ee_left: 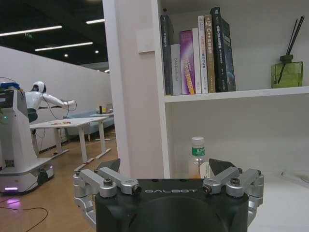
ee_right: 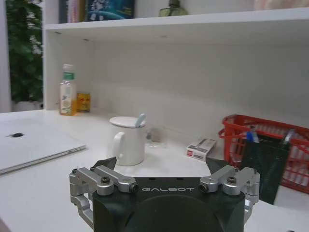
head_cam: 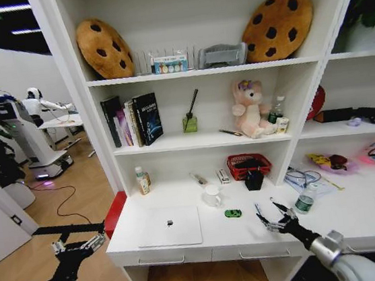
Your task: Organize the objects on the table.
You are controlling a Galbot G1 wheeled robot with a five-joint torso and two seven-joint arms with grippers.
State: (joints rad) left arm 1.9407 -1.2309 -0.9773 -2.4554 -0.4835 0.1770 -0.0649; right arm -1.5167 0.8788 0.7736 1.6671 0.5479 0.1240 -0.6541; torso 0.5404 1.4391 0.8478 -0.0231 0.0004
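A slim silver laptop (head_cam: 169,225) (ee_right: 34,142) lies closed on the left part of the white table (head_cam: 245,234). To its right, near the middle, rests a small flat green item (head_cam: 232,213). A blue-tipped pen (ee_right: 250,135) stands in a black mesh holder (ee_right: 263,164) (head_cam: 254,180). My right gripper (head_cam: 276,220) (ee_right: 159,164) hovers open and holding nothing just right of the green item, facing the shelf. Off the table's left end, my left gripper (head_cam: 77,246) (ee_left: 166,166) hangs open over the floor.
A white mug (head_cam: 212,196) (ee_right: 128,140) stands behind the laptop's right corner. A red mesh basket (head_cam: 248,165) (ee_right: 270,126) sits at the back. A drink bottle (head_cam: 142,180) stands back left and a water bottle (head_cam: 305,199) right of my gripper. Shelves rise above.
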